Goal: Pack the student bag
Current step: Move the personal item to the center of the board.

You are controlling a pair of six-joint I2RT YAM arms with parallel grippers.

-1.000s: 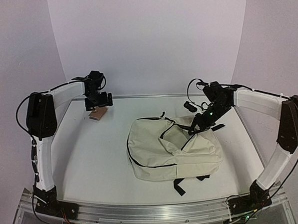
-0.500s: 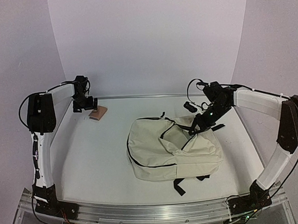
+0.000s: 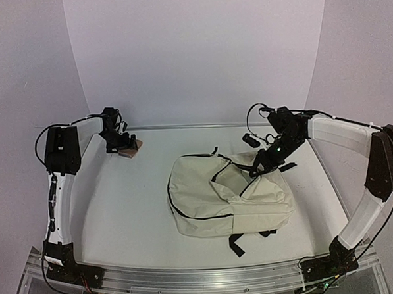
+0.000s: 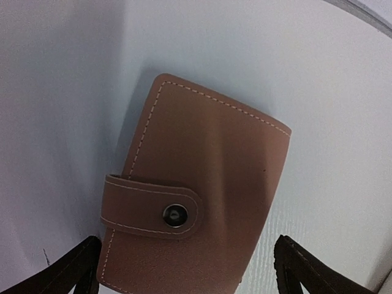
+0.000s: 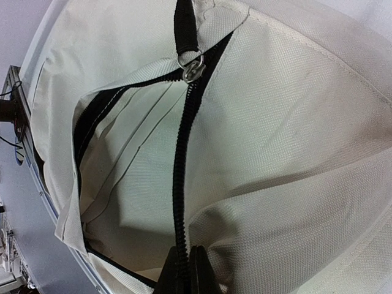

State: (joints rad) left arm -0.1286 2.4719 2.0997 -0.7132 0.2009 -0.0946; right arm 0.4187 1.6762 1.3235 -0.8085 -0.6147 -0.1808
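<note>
Left arm (image 3: pixel 83 126) has dropped over the wallet (image 4: pixel 202 184), its fingers (image 4: pixel 76 269) spread wide; right fingers (image 5: pixel 202 275) pinch the student bag (image 3: pixel 225 198) at its zipper (image 5: pixel 184 171).

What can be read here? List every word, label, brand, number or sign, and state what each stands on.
No readable text in any view.
The brown wallet is plain leather with pale stitching; its metal snap may carry a mark, but that is too small to read.
The student bag shows bare cream fabric, and its zipper pull bears no legible brand.
</note>
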